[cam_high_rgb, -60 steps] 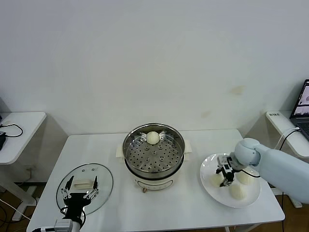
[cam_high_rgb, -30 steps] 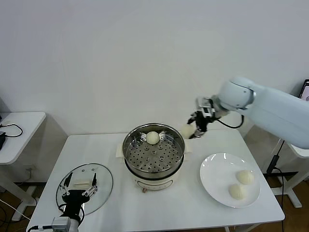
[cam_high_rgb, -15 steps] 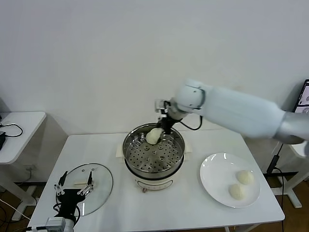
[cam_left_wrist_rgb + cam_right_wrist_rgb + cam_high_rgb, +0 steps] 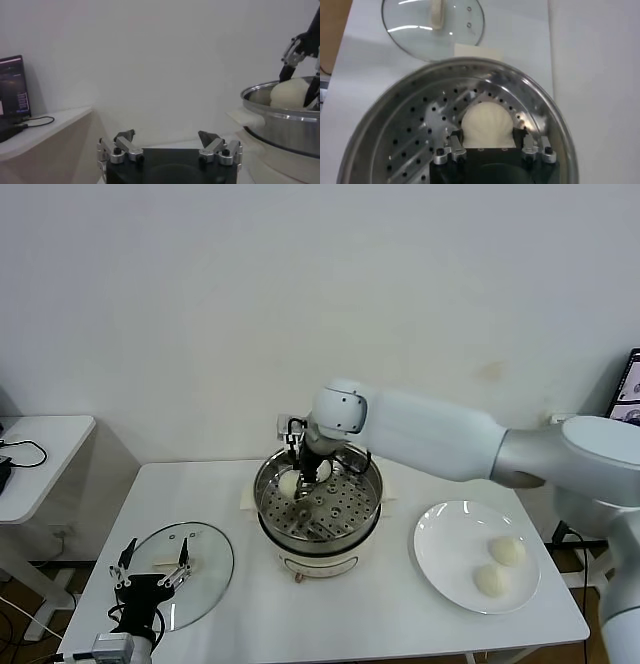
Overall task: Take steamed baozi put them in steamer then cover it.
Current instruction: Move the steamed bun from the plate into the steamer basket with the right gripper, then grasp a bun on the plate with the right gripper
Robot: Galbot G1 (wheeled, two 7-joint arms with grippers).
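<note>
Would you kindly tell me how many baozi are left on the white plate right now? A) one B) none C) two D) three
C: the head view shows two baozi on the plate, while the right gripper holds another over the steamer.

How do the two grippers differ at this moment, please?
The right gripper is over the steamer, shut on a baozi; the left gripper holds nothing, its fingers spread open. The right arm reaches across the table; the left sits low by the cover. Both are two-fingered.
</note>
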